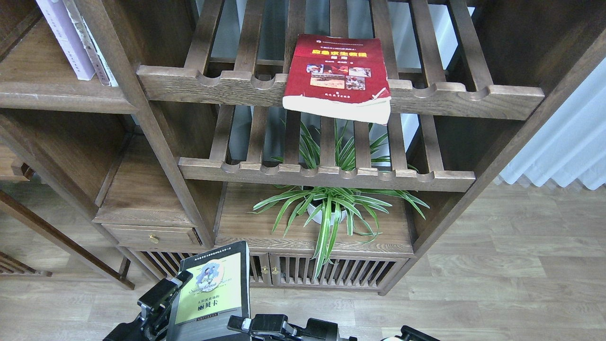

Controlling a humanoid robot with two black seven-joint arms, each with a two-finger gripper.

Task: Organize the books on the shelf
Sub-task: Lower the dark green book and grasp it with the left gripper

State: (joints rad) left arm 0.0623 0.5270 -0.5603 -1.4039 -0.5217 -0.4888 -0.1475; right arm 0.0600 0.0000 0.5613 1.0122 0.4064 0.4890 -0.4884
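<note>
The black-bordered book with the yellow-green panel (211, 291) is at the bottom of the view, cover up. My left gripper (158, 300) grips its left edge. My right gripper (246, 325) sits at the book's lower right corner; its fingers are too dark to tell apart. The thick red book (338, 76) lies flat on the upper slatted rack and overhangs its front rail. The white book with the lavender top (64, 38) stands upright with other volumes on the flat dark-brown shelf (28, 76) at top left.
A second slatted rack (326, 173) lies below the first. A spider plant in a white pot (326, 208) stands on the board under it. A drawer unit (151, 232) is at lower left, wooden floor at the right, and a white curtain (563, 142) at the far right.
</note>
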